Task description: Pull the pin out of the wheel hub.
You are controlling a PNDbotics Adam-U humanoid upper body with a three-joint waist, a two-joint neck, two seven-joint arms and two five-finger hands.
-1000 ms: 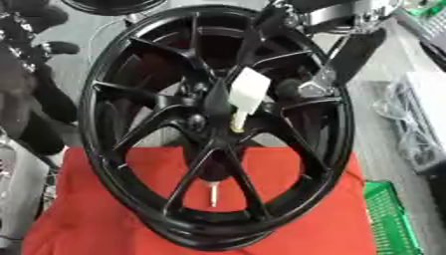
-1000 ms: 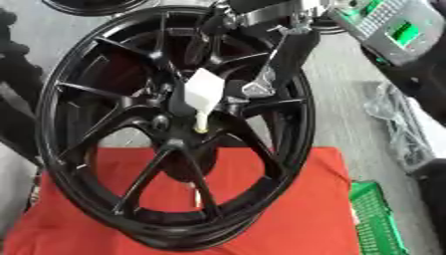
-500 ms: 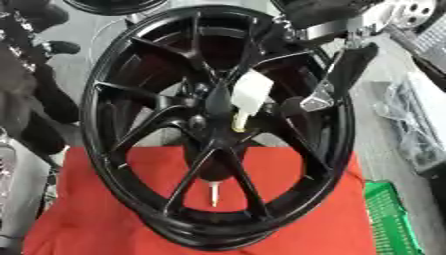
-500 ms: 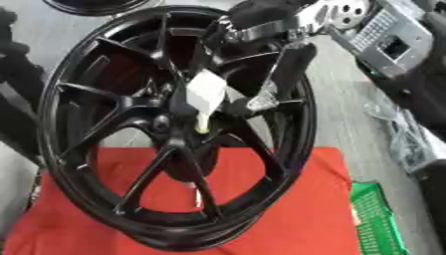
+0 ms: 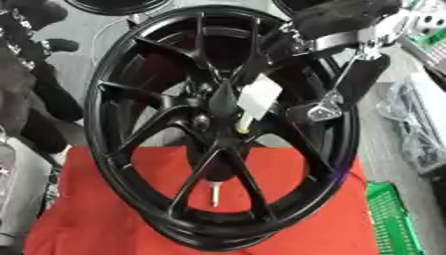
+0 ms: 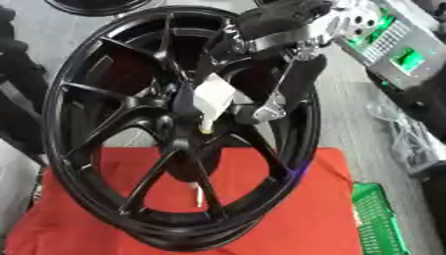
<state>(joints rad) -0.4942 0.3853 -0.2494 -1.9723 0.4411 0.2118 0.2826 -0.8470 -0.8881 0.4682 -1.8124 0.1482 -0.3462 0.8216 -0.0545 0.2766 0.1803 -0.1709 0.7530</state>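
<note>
A black spoked wheel hub (image 5: 131, 149) lies face up on a red cloth (image 5: 87, 219). At its centre sits the pin (image 5: 245, 123), a short yellowish stub under a white block (image 5: 260, 97). My right hand (image 5: 348, 25), black with silver joints, comes in from the upper right and reaches across the spokes to the hub's centre, against the white block. I cannot make out whether it grips the pin. My left hand (image 5: 31, 45) shows as a dark shape at the left edge, beside the rim.
A small pale peg (image 5: 214, 191) shows low between the spokes. A green crate (image 5: 392, 219) stands at the lower right, a clear bag (image 5: 418, 129) at the right, my right forearm with green lights (image 6: 392, 50) at the upper right, and another wheel (image 5: 118, 5) at the top edge.
My right hand has come lower and closer over the hub's centre. The white block and the pin stay where they were in the hub.
</note>
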